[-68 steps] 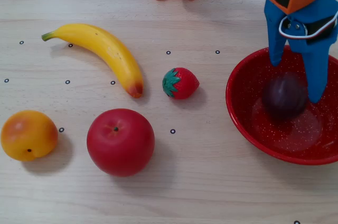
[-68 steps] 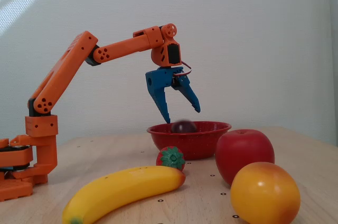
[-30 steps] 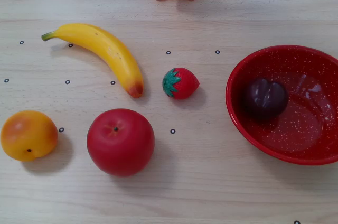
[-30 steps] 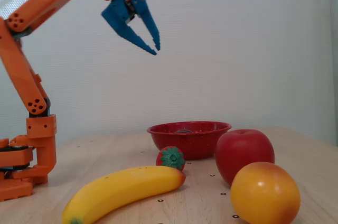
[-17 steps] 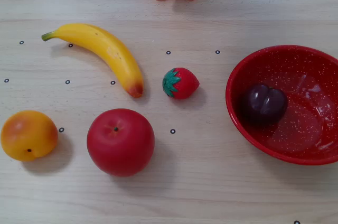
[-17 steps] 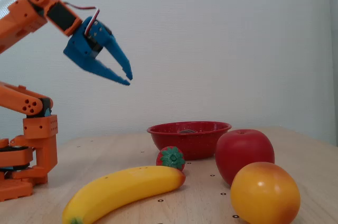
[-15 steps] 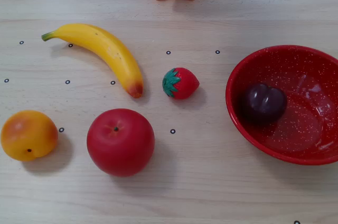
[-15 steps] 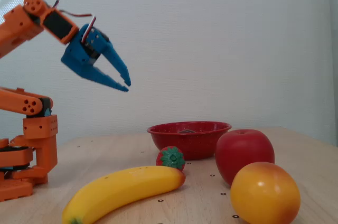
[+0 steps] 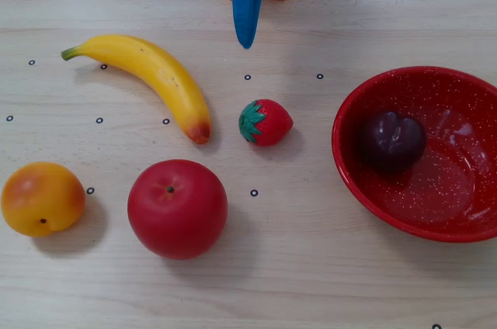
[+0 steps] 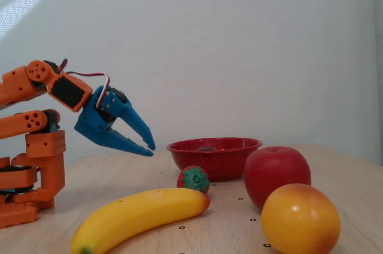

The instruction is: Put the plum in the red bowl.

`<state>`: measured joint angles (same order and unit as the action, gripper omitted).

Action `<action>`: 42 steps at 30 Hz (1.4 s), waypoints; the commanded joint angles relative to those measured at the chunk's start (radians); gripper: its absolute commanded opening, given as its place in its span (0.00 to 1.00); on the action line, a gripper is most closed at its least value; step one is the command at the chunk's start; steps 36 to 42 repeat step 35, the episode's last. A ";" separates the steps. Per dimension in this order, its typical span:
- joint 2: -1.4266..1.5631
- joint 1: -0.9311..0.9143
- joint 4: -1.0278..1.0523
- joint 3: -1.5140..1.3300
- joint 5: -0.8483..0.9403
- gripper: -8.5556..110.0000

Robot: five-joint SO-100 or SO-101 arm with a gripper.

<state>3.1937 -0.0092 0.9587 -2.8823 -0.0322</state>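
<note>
We see the plum (image 9: 392, 140) lying inside the bowl (image 9: 466, 84), on its left slope in the top-down fixed view, so we judge the task as done. The gripper (image 10: 148, 144) holds nothing; its fingers stand a little apart, and it hangs above the table, well away from the bowl, probably pulled back toward its base to leave the bowl free. Left of the bowl stand the strawberry (image 9: 265, 122), the banana (image 9: 155, 77), the apple (image 9: 177, 208) and the orange fruit (image 9: 42, 198), all apart from the bowl and untouched.
</note>
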 commanded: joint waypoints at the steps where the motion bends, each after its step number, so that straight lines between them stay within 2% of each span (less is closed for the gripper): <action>1: 0.012 0.032 -0.117 -0.028 0.003 0.07; 5: 0.014 0.031 -0.253 -0.164 0.006 0.07; 10: 0.014 0.015 -0.040 -0.164 0.000 0.07; 15: 0.014 0.012 -0.035 -0.164 -0.009 0.07; 17: 0.014 0.032 0.003 -0.164 -0.282 0.08; 18: 0.014 0.034 0.017 -0.164 -0.330 0.08; 42: 0.014 0.032 0.018 -0.164 -0.331 0.07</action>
